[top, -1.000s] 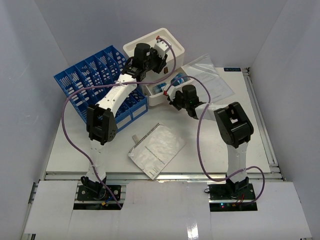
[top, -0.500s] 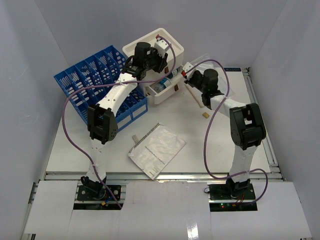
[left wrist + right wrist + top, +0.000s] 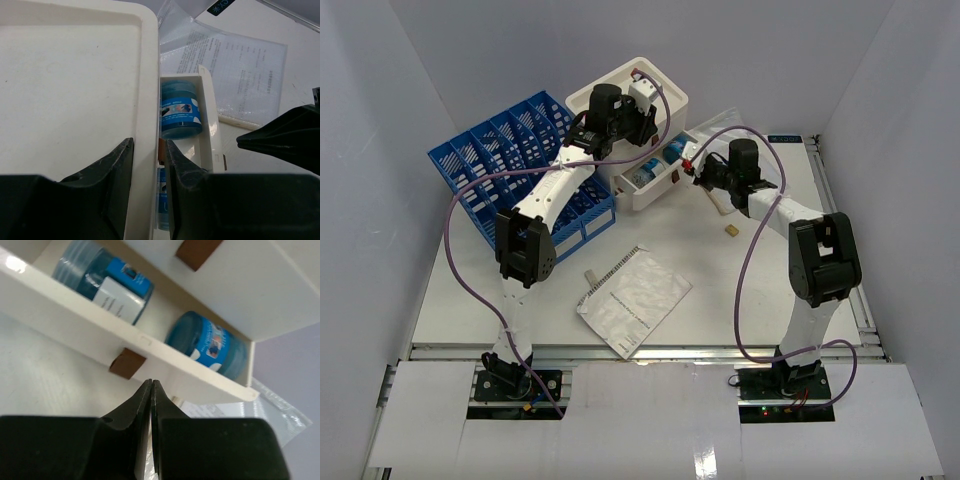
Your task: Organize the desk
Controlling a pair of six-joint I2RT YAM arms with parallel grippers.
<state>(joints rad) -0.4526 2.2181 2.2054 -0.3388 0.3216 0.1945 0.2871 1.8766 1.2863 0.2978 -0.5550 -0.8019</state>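
Change: right gripper (image 3: pixel 692 165) is swinging back in to the open drawer (image 3: pixel 655 182) front | Meaning: likely lining up to push it shut, jars (image 3: pixel 210 342) already stowed | Right: pinched closed, empty, tip just beside handle (image 3: pixel 127 363) | Left gripper (image 3: pixel 148 145): half-closed, clamping box (image 3: pixel 75 100) wall | Desk (image 3: pixel 720 290): lying beneath all, box sitting at its far middle

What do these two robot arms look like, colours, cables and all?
The left arm and right arm are made of smooth white links joined by chunky black joints. A thin purple cable loops loosely alongside each one. The left tool and right tool each end in two matte black, wedge-shaped fingers.
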